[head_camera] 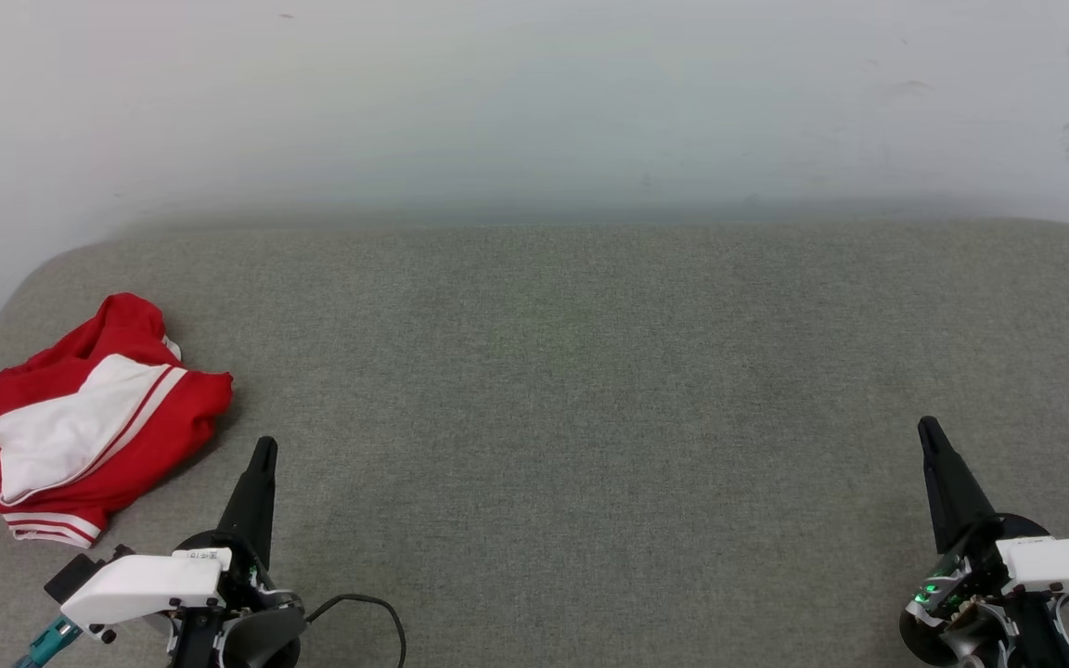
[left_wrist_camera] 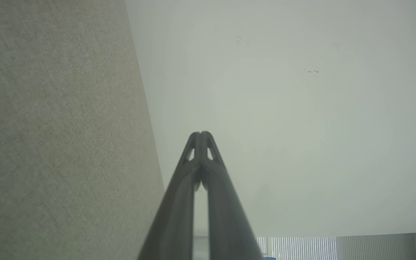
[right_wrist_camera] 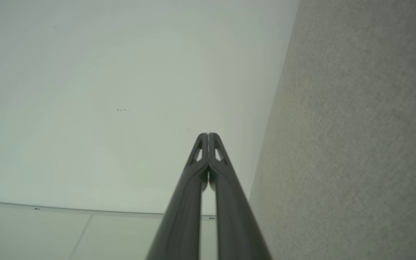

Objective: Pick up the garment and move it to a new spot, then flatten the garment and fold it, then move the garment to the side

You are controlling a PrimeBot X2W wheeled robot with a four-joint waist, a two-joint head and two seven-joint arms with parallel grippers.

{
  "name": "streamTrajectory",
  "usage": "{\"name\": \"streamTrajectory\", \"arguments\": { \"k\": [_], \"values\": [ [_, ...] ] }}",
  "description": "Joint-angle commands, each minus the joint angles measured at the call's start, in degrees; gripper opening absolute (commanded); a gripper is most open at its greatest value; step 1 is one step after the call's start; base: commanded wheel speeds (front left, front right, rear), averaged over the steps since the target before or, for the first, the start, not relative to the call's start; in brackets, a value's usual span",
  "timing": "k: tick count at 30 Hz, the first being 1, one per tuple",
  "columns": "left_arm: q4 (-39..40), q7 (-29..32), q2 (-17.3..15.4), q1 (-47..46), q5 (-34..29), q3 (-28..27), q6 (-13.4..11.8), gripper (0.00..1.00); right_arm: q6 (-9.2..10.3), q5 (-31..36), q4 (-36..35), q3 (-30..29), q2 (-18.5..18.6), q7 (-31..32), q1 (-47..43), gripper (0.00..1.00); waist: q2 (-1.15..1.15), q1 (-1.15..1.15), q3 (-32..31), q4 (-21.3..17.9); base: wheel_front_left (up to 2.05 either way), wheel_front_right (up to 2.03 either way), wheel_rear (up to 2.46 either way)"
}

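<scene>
1. The garment (head_camera: 89, 417) lies crumpled at the grey cushion's (head_camera: 590, 399) left edge.
2. The left gripper (head_camera: 263, 453), fingers pressed together, sits near it (wrist label (head_camera: 207, 555) too small to read).
3. The right gripper (head_camera: 927, 434), likewise closed, is well apart.

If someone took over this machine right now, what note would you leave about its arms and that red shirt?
Left tool: shut, empty, beside the garment, not touching it.
Right tool: shut, empty, at the far right of the grey cushion.
Garment: crumpled at the cushion's left end.
Done: nothing yet.
Left to do: pick up, move, flatten, fold, set aside.
</scene>
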State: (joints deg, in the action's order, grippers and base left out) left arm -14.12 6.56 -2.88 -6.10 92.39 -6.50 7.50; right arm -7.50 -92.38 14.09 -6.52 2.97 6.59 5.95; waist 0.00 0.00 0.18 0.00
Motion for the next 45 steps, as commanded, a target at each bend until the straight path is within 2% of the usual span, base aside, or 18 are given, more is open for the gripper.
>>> {"name": "streamTrajectory", "arguments": {
  "k": [1, 33, 34, 45],
  "values": [
    [0.08, 0.1, 0.01, -0.39, 0.05, -0.11, 0.1, 0.0, 0.02, -0.06, 0.02, 0.05, -0.18, 0.04, 0.69, 0.0, 0.0, 0.0, 0.0, 0.0, 0.0, 0.0, 0.0],
    [0.08, 0.09, 0.01, -0.39, 0.04, -0.1, 0.1, 0.0, 0.02, -0.06, 0.02, 0.05, -0.18, 0.04, 0.69, 0.0, 0.0, 0.0, 0.0, 0.0, 0.0, 0.0, 0.0],
    [-0.01, 0.0, 0.0, 0.0, 0.0, 0.0, 0.0, 1.0, 0.0, 0.0, 0.0, 0.0, 0.0, 0.0, 0.0, 1.0, 0.0, 0.0, 0.0, 0.0, 0.0, 0.0, 0.0],
    [-0.1, -2.41, 0.12, 1.48, -2.45, 0.5, -0.01, 1.0, 0.0, 2.97, 0.86, -0.29, -0.04, -2.33, -1.83, 1.0, 0.0, 0.0, 0.06, 0.03, 0.0, 0.0, 0.0]
  ]
}}
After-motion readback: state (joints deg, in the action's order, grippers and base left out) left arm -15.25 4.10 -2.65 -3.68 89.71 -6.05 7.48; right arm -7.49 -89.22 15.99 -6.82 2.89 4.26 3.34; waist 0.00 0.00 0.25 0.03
